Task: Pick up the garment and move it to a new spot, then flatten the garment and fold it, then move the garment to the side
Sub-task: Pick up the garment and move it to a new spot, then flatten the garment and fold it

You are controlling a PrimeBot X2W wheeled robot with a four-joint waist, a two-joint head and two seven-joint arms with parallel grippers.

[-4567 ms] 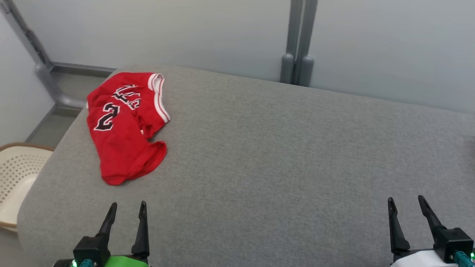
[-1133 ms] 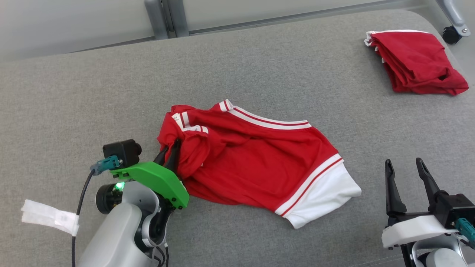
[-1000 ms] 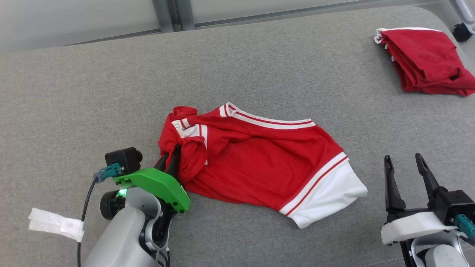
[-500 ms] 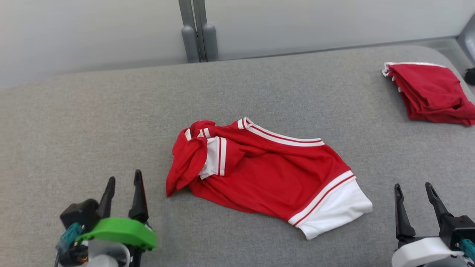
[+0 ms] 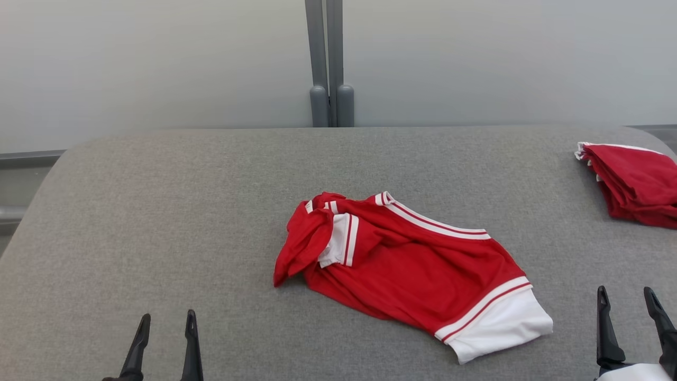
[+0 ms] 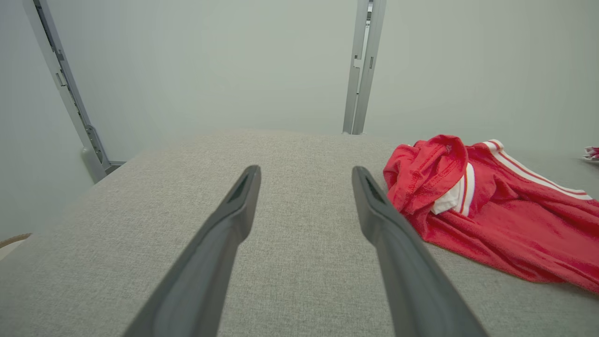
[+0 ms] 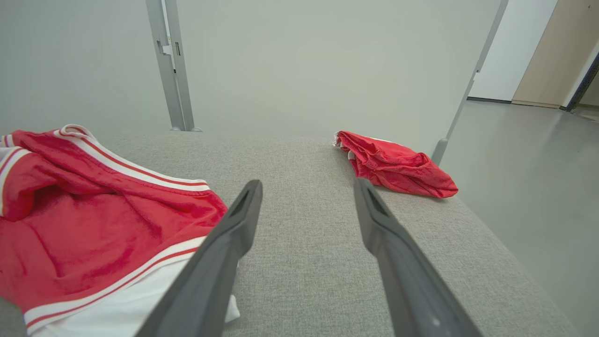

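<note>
Our left hand (image 5: 168, 315) sits at the lower left of the frame, released and empty, fingers spread above the grey fabric-covered table (image 5: 158, 211). A second ago it was pinching the bunched end of the red jersey garment with white striped trim (image 5: 412, 264); it has since let go and pulled back. Our right hand (image 5: 624, 289), lower right, is likewise spread and holds nothing. The garment now lies in the centre of the frame, touched by neither hand, its left end crumpled and doubled over itself. A second, folded red garment (image 5: 634, 180) rests at the far right edge. We judge the move to a new spot done; flattening comes next, starting with that bunched end.
</note>
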